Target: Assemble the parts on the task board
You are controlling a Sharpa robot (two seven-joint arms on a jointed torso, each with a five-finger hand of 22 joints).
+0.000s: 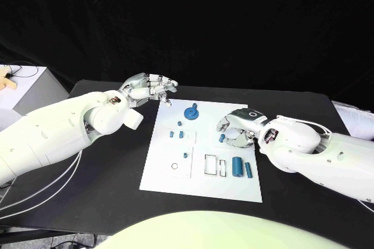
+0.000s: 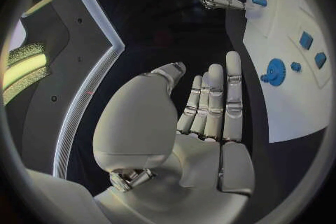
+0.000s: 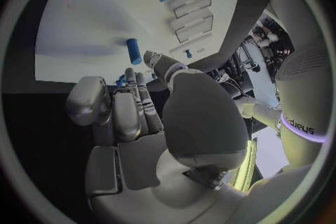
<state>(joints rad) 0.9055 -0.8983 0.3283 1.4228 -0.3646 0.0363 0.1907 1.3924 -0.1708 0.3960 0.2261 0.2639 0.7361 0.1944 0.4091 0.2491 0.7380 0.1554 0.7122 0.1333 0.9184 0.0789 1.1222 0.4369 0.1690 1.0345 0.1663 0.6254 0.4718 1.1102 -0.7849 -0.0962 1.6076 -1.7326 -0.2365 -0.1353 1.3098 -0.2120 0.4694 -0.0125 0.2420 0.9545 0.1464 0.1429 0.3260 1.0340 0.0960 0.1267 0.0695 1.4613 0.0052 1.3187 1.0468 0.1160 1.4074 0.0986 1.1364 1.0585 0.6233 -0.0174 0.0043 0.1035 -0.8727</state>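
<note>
Flat white task board (image 1: 201,180) mid-table, carrying smooth blue parts: a round toothed gear (image 1: 192,113) near its far edge, a cylinder (image 1: 236,165) toward its near right corner. Left hand (image 1: 148,88) raised off the far left corner, fingers partly bent, holding nothing. Right hand (image 1: 239,126) low over the right edge, fingers curled close around a small blue peg (image 1: 222,136); whether pinched, cannot tell.

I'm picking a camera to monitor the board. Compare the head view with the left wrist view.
Head view alone: the whole task board, including the two blue cylinders and the empty slots near them.
Left wrist view alone: the left robot hand from behind, fingers partly bent, holding nothing.
Both: the blue gear, and the right robot hand reaching a small blue peg.
</note>
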